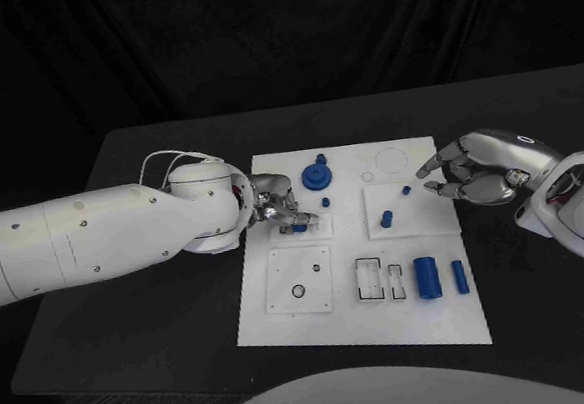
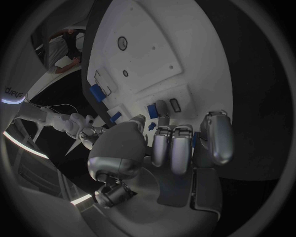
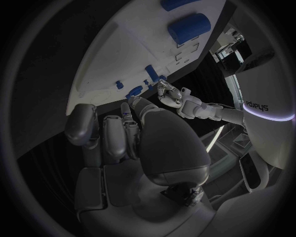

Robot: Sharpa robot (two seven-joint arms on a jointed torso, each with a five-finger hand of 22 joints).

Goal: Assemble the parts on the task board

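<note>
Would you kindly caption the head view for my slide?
Left hand holds a small blue part at the task board; right hand hovers beside it.

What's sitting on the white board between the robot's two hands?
In the head view, between the left hand and right hand, the task board carries a round stepped blue part, a tiny blue peg and a short blue cylinder.

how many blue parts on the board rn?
8: large round part, small part behind it, two pegs, upright peg, two cylinders, one under the left hand; more may be hidden.
</note>
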